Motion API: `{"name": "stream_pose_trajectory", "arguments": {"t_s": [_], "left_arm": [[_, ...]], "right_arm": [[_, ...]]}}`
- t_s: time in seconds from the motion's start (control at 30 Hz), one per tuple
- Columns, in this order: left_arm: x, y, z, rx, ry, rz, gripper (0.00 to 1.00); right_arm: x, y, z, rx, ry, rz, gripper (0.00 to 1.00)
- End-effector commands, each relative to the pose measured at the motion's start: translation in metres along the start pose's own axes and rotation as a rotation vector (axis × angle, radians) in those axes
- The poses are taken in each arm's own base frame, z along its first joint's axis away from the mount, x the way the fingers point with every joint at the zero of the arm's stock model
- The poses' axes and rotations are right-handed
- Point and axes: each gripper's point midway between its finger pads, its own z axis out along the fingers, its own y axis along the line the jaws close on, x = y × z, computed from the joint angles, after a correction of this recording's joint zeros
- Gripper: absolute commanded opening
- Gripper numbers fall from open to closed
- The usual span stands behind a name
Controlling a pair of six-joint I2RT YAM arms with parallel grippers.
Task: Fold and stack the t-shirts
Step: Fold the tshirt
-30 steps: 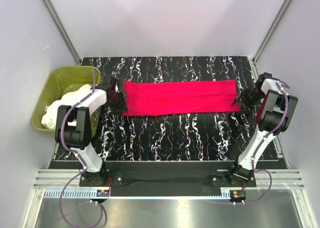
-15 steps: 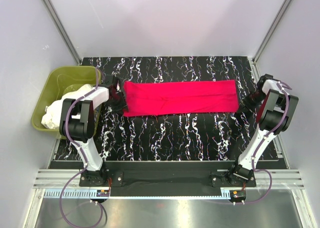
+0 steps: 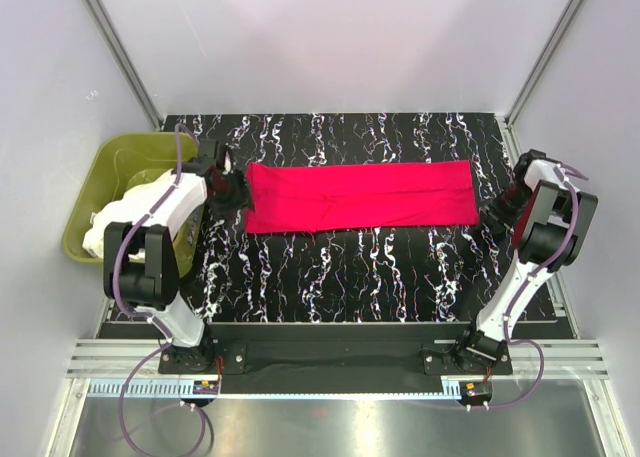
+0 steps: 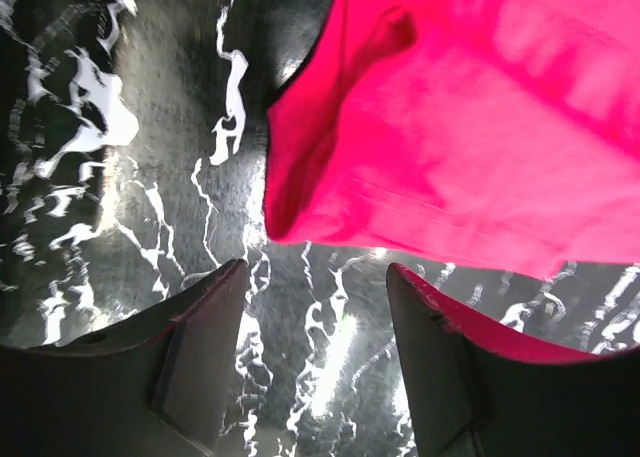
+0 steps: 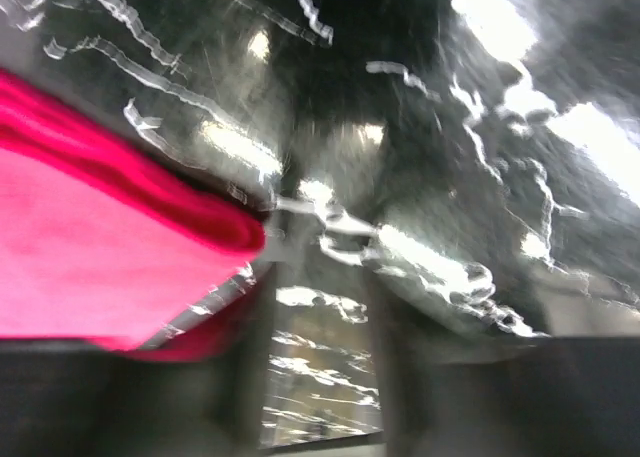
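Left claw [image 4: 315, 272] is hovering open, empty, at flat crimson-red cloth t-shirt [image 3: 360, 195] end; right claw [image 3: 497, 210] too blurred to tell; pinch matching corners squarely.

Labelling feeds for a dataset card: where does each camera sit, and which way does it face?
Top external: above and behind the arms, looking down on the table and red t-shirt; both arms show whole.
Left wrist: on the left arm, looking down at the shirt's left end; left gripper shows, jaws apart.
Right wrist: on the right arm, blurred, facing the shirt's right end; right gripper shows dimly.
Shared: all see the red t-shirt and table.
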Motion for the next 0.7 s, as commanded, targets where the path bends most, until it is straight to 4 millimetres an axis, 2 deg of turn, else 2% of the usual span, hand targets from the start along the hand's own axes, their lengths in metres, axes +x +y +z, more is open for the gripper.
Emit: {"name": "stream_pose_trajectory", "arguments": {"t_s": [0.0, 0.03, 0.07, 0.1, 0.13, 0.17, 0.2, 0.23, 0.27, 0.3, 0.33, 0.37, 0.43, 0.47, 0.5, 0.57, 0.67], "left_arm": [[-0.04, -0.02, -0.039, 0.044, -0.133, 0.062, 0.64], [-0.044, -0.024, -0.041, 0.061, -0.137, 0.096, 0.64], [-0.047, -0.028, -0.041, 0.076, -0.135, 0.11, 0.64], [-0.047, -0.029, -0.034, 0.081, -0.111, 0.115, 0.64], [-0.051, -0.035, -0.032, 0.106, -0.11, 0.132, 0.64], [-0.051, -0.041, -0.028, 0.138, -0.093, 0.137, 0.64], [-0.055, -0.045, -0.017, 0.156, -0.09, 0.145, 0.63], [-0.056, -0.049, -0.012, 0.18, -0.087, 0.161, 0.63], [-0.057, -0.055, -0.008, 0.208, -0.081, 0.171, 0.63], [-0.06, -0.056, 0.002, 0.213, -0.082, 0.179, 0.6], [-0.062, -0.057, 0.006, 0.222, -0.081, 0.194, 0.58], [-0.064, -0.059, 0.008, 0.23, -0.083, 0.203, 0.56], [-0.068, -0.058, 0.017, 0.223, -0.099, 0.22, 0.54], [-0.071, -0.057, 0.02, 0.214, -0.108, 0.227, 0.54], [-0.074, -0.055, 0.025, 0.201, -0.109, 0.229, 0.54], [-0.077, -0.051, 0.03, 0.168, -0.104, 0.227, 0.54], [-0.081, -0.055, 0.026, 0.175, -0.11, 0.206, 0.52]], "right_arm": [[-0.008, 0.027, -0.065, -0.051, -0.179, -0.08, 0.51], [-0.004, 0.047, -0.075, -0.111, -0.195, -0.119, 0.57], [0.01, 0.075, -0.084, -0.227, -0.165, -0.163, 0.62], [0.02, 0.094, -0.091, -0.291, -0.158, -0.193, 0.64], [0.038, 0.132, -0.098, -0.378, -0.168, -0.27, 0.66], [0.057, 0.158, -0.104, -0.482, -0.126, -0.311, 0.66], [0.063, 0.188, -0.109, -0.573, -0.147, -0.326, 0.67], [0.087, 0.209, -0.103, -0.62, -0.107, -0.362, 0.66], [0.101, 0.226, -0.106, -0.69, -0.05, -0.335, 0.66], [0.112, 0.248, -0.101, -0.745, -0.04, -0.363, 0.65], [0.121, 0.259, -0.099, -0.771, -0.021, -0.369, 0.64], [0.144, 0.275, -0.099, -0.795, 0.016, -0.397, 0.63], [0.158, 0.299, -0.093, -0.828, 0.025, -0.442, 0.59], [0.176, 0.309, -0.092, -0.848, 0.068, -0.452, 0.58], [0.182, 0.319, -0.082, -0.857, 0.091, -0.451, 0.55], [0.197, 0.328, -0.074, -0.863, 0.153, -0.419, 0.52], [0.228, 0.342, -0.058, -0.862, 0.209, -0.439, 0.46]]}}
